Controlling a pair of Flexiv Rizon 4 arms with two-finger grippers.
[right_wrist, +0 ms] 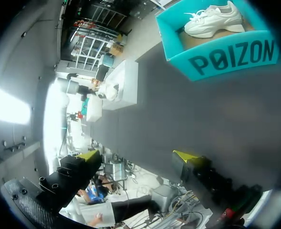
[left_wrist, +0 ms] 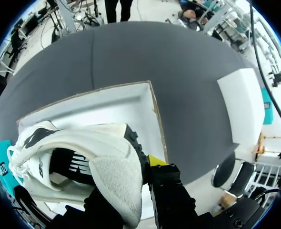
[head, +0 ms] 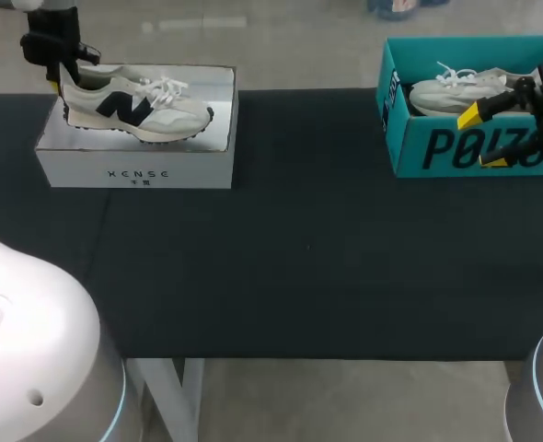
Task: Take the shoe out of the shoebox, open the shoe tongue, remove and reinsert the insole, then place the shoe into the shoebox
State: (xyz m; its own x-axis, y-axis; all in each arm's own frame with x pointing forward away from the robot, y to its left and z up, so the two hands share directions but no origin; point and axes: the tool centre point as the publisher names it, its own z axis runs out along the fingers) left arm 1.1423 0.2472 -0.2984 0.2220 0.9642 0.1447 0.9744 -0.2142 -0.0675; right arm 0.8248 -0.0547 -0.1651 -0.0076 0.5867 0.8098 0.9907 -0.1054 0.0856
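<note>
Left wrist view shows the left gripper (left_wrist: 131, 183) closed on the heel of the shoe (left_wrist: 97, 143). The rest of the shoe lies over the open white shoebox (left_wrist: 107, 102) at the far left corner of the table. I judge this hold to be small (only the heel), so the shoe could slip or swing, and its toe could catch the box wall and drag the box. The right gripper (right_wrist: 138, 156) hangs open near the far right corner, in front of a teal box (right_wrist: 226, 55).

The shoe (head: 133, 110) and white shoebox (head: 133, 170) wall crowd the left gripper (head: 62, 81); ahead of the right gripper (right_wrist: 136, 155), free table (right_wrist: 188, 119) until the teal shoebox (right_wrist: 226, 57).
</note>
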